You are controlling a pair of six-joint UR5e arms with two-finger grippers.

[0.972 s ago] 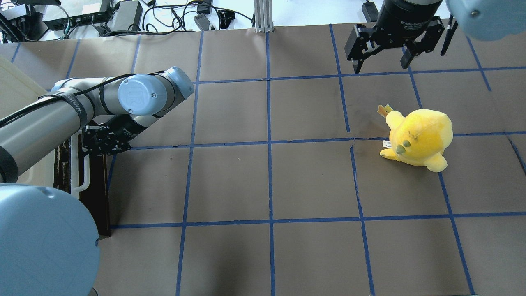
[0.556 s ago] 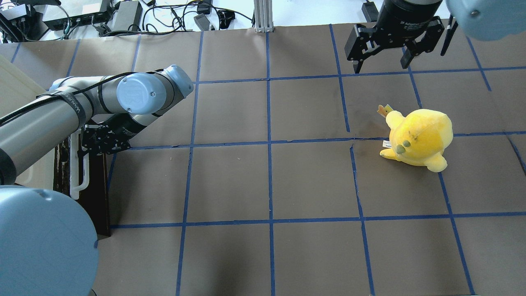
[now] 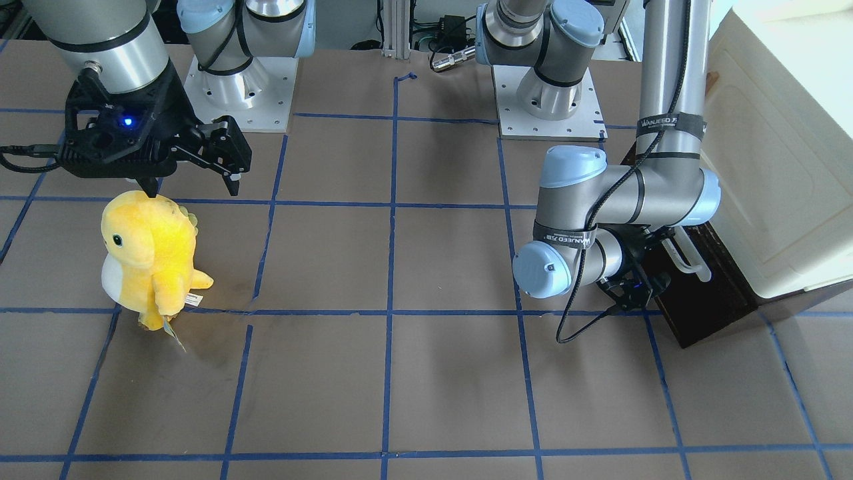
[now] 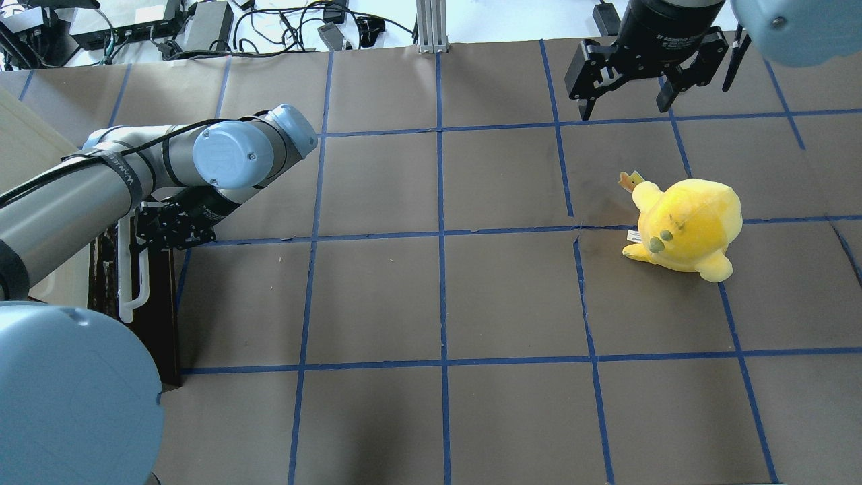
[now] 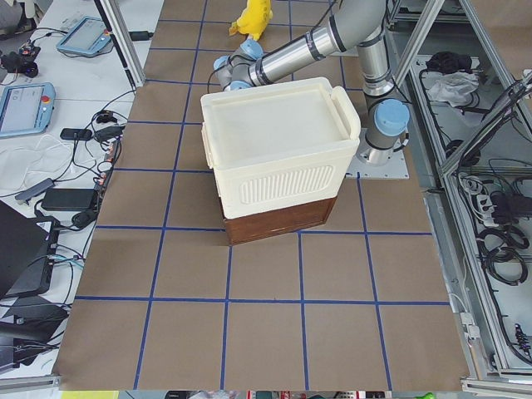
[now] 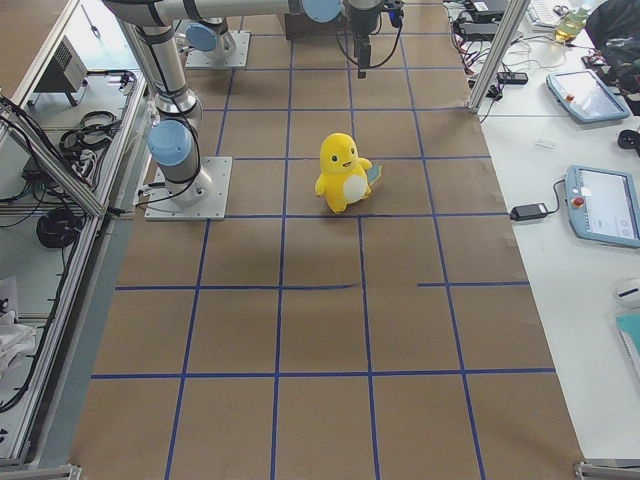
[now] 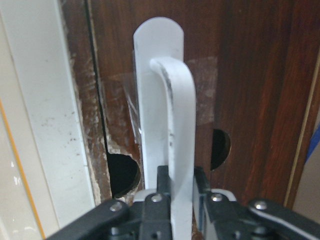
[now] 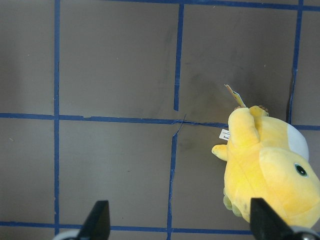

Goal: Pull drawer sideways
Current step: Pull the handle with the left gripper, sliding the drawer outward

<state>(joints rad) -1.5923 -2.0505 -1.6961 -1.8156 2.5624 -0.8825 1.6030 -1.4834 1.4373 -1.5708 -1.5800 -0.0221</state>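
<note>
Under the cream cabinet (image 5: 283, 158): that's where the drawer (image 5: 278, 220) sits. It's dark brown wood, at the table end on the robot's left, with its front facing the middle of the table. It looks pretty much shut, but I can't really tell if it's cracked open.
White handle (image 7: 175, 150): a bar that stands off the drawer front, with what looks like clear tape across its base plate.
Left gripper (image 7: 179, 189): clamped on the bar near one end, a finger pressed on each side. The wrist cam makes that plain.
Right gripper (image 4: 624, 108): jaws spread wide with nothing in them, hanging over the table near the yellow plush (image 4: 683, 225), well apart from the drawer.
Handling guess: it's stiff wood and probably not heavy. It's wide and low though, so I'd bet it racks and jams if it's tugged off-centre. The bar looks smooth, so maybe slippery, and that tape makes me doubt the mount.
Where to grab: the bar is the only real hold. Nearer its middle would pull straighter, and I'd keep it slow and square.
</note>
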